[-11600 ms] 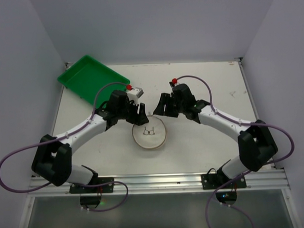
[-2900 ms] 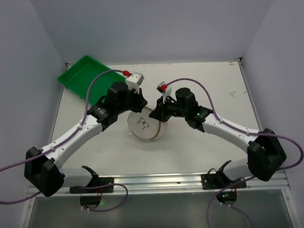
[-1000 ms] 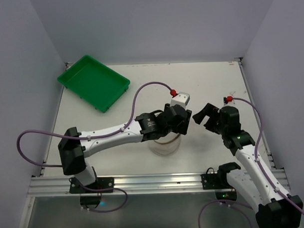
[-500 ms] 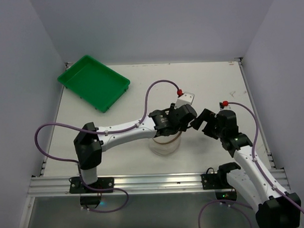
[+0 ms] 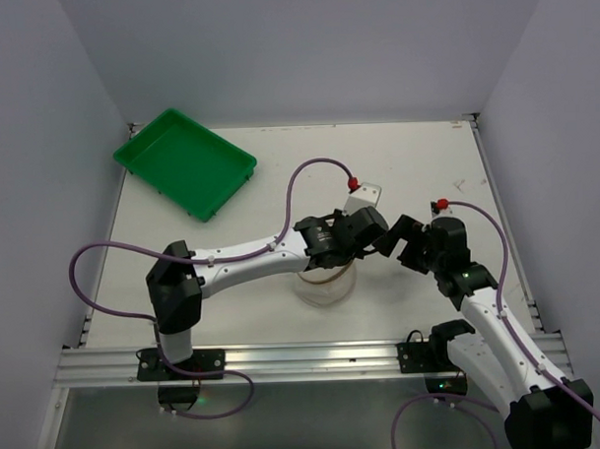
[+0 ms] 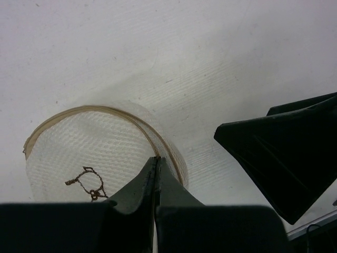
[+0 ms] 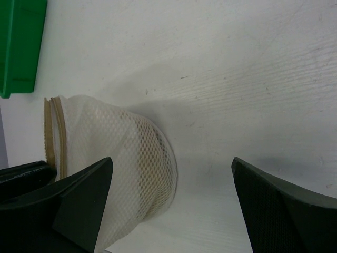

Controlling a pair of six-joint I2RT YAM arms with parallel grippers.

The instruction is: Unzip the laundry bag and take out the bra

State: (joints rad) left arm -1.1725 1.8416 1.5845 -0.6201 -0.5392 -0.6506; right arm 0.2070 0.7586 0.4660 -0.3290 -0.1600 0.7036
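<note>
The laundry bag (image 5: 325, 286) is a cream mesh cylinder standing mid-table, its lid line-drawing (image 6: 87, 182) facing the left wrist camera. My left gripper (image 5: 352, 258) reaches across from the left and is shut, its tips (image 6: 156, 158) pressed together right at the tan zip rim (image 6: 129, 118). Nothing shows between the fingers. My right gripper (image 5: 395, 245) hangs open just right of the bag, one finger (image 6: 284, 153) in the left wrist view. In the right wrist view the bag's mesh side (image 7: 118, 168) lies between the wide fingers (image 7: 84, 203). The bra is hidden.
A green tray (image 5: 184, 162) sits at the far left corner, its edge (image 7: 21, 42) also in the right wrist view. Purple cables loop from both arms. Bare white table (image 5: 416, 171) lies behind and to the right of the bag.
The left arm swung right over the bag and its jaws went from partly open to shut at the zip rim. The right gripper moved away from the bag to the right and opened wider.
</note>
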